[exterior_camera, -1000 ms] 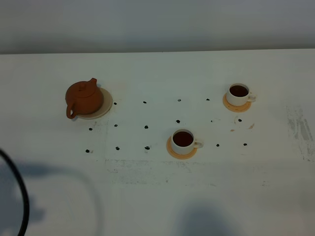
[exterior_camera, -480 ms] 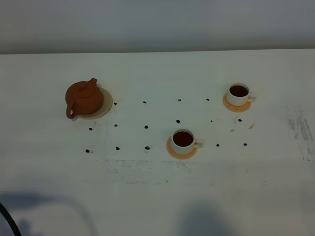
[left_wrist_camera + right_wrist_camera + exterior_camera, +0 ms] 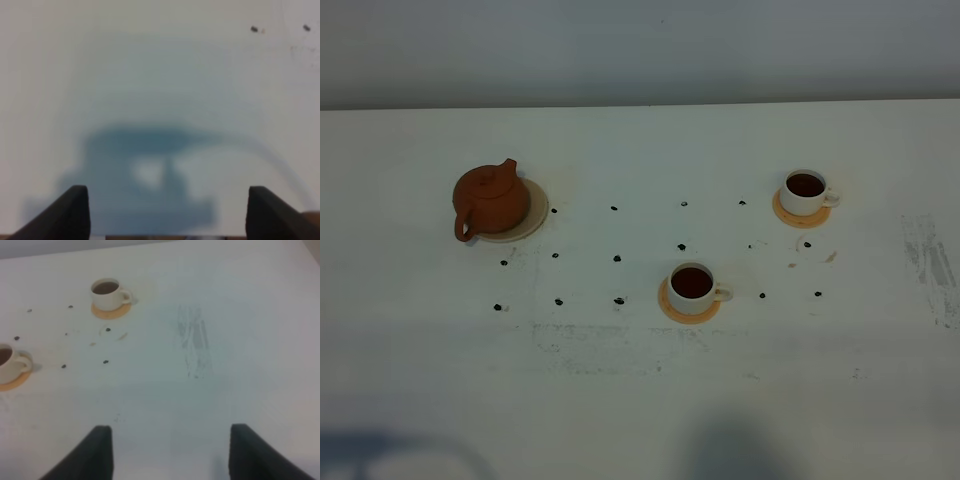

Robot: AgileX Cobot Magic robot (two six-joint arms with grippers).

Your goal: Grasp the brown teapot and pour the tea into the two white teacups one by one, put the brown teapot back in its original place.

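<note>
The brown teapot [image 3: 490, 198] sits on its cream plate [image 3: 532, 220], both white teacups [image 3: 693, 288] [image 3: 805, 191] hold tea; pouring looks finished. My cable has left the high view's near-left corner. My left gripper [image 3: 167, 210] and right gripper [image 3: 170, 452] hang spread, empty, over bare table [image 3: 640, 400].

Neither arm appears in the high view. The left gripper [image 3: 167, 212] shows only two dark fingertips, one at about 7 o'clock and one at 5 o'clock in its wrist picture, jaws spread wide with nothing between them. The right gripper [image 3: 170, 452] likewise has its jaws parted and empty, apparently hovering above the surface.
</note>
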